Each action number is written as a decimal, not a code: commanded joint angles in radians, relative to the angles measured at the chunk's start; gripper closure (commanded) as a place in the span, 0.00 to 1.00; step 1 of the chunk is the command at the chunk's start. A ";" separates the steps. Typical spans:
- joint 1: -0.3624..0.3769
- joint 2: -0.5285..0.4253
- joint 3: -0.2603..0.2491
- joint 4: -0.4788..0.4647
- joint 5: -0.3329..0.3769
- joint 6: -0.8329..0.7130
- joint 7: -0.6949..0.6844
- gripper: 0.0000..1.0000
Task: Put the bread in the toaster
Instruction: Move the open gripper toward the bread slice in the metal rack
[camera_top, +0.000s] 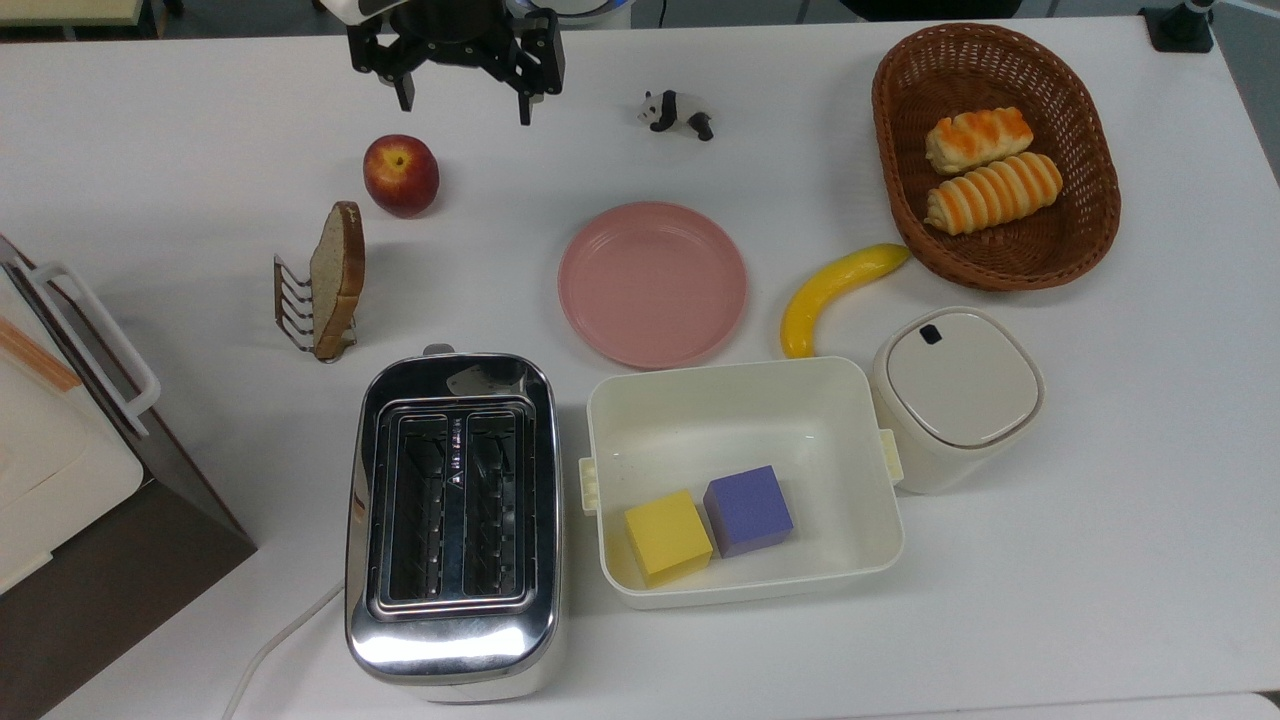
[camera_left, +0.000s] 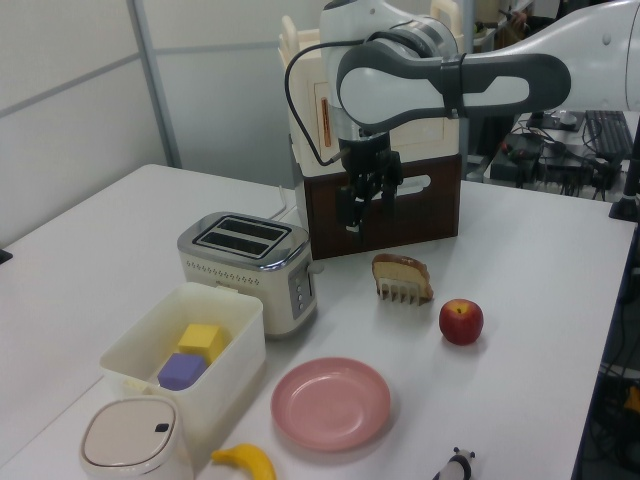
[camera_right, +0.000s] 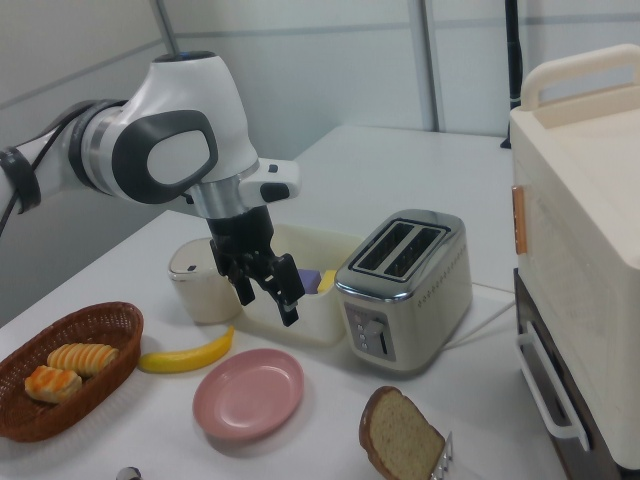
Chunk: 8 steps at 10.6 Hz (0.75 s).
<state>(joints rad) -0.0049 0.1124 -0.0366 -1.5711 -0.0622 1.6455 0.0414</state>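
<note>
Two spread fingers mark the empty end effector (camera_top: 464, 100); the right view reveals the bread's (camera_right: 400, 437) face.

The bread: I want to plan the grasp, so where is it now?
In the top view's left, the bread leans in a small rack, between the apple and the toaster.

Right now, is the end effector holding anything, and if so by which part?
Nothing is held. The end effector hangs open and empty above the table, while the bread slice stands in its wire rack, untouched.
</note>
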 joint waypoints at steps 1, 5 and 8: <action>0.011 -0.039 -0.008 -0.052 0.007 0.037 -0.028 0.00; 0.011 -0.039 -0.008 -0.061 0.007 0.045 -0.031 0.00; 0.011 -0.036 -0.006 -0.076 0.008 0.080 -0.031 0.00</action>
<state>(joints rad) -0.0047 0.1123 -0.0365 -1.5859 -0.0622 1.6636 0.0309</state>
